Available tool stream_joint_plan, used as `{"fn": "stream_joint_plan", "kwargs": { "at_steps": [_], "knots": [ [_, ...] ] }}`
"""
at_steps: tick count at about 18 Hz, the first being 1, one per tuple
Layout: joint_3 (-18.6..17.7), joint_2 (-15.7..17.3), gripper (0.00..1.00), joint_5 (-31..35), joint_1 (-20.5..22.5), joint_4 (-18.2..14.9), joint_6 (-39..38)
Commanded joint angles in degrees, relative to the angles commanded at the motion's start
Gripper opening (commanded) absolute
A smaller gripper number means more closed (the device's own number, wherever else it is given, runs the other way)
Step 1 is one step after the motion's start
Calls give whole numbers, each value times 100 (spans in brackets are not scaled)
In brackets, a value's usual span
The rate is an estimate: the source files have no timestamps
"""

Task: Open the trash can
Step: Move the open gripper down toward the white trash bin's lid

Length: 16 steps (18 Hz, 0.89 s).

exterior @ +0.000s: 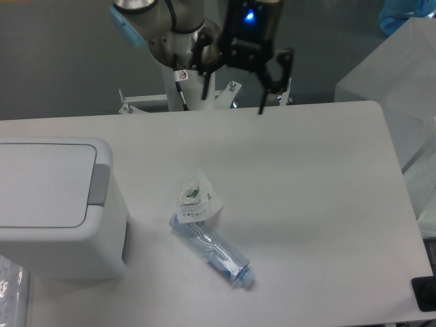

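Landmark: your trash can (58,204), white boxy bin at table's (313,177) left edge, partly cut off by frame.
Can lid: flat, lying closed. Grey push tab (99,184) on lid's right side, nothing touching it.
Gripper (231,102): up high, well right of can and beyond it, over table's far edge. Fingers spread wide, pinching nothing. Blue light lit on its body.
Arm base (185,78): white post behind far edge, right of can.
Bottle (211,248): clear plastic, on its side, right of can, cap end pointing away from it.
Wrapper (196,197): crumpled white w/ green print, right of can, just beyond bottle, touching bottle's near end.
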Motion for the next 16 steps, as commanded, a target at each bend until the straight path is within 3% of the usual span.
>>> {"fn": "stream_joint_plan", "kwargs": {
  "at_steps": [2,5,16],
  "knots": [
    [-132,-79,100,-158,-158,563,-730],
    [-238,-254,100,-177,-465,1039,-1339],
    [-194,-773,100,-150,-1055,1321,-2026]
  ]
}}
